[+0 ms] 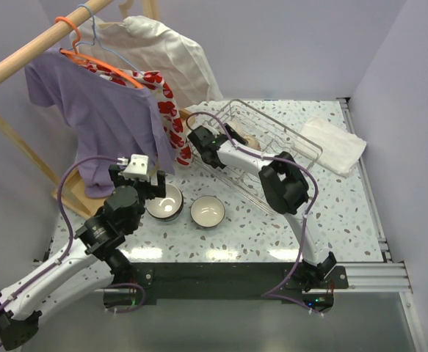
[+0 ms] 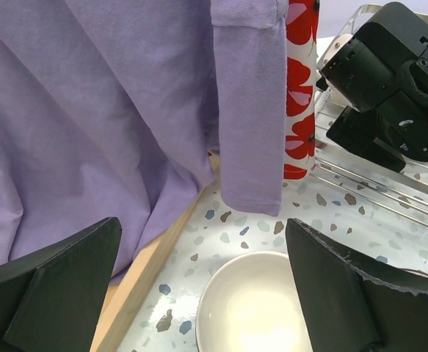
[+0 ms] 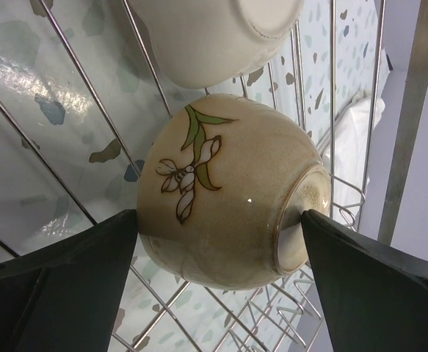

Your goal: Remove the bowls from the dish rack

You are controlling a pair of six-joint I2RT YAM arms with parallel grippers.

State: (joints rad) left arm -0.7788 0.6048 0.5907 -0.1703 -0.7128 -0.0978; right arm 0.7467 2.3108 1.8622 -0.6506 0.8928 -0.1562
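Terrazzo, pale and speckled, makes up the table (image 1: 346,213) I am bolted to. On its near-left part two bowls stand upright with their mouths up, side by side: the left bowl (image 1: 164,203) and the right bowl (image 1: 208,212). My left gripper (image 2: 202,290) hangs released above the left bowl, its fingers spread open but narrower than the rim and touching nothing. Room is tight on that side, where a wooden board (image 2: 147,279) and a hanging purple shirt (image 2: 89,125) crowd in. To the right of the bowls, open terrazzo runs to a metal rail (image 1: 368,198) along the table's right edge.

Farther off, the dish rack (image 1: 294,143) sits askew to the table's edges. My right gripper (image 3: 217,249) reaches into it with its jaws wide apart around the beige bowl (image 3: 214,198). That bowl lies on its side on the wires, its axis running from one finger to the other. I cannot tell whether my pads touch it. A white bowl (image 3: 214,37) lies just beside it.

Beyond the rack lies a folded white towel (image 1: 335,143), and lilac walls (image 1: 309,44) close in at the far and right sides.
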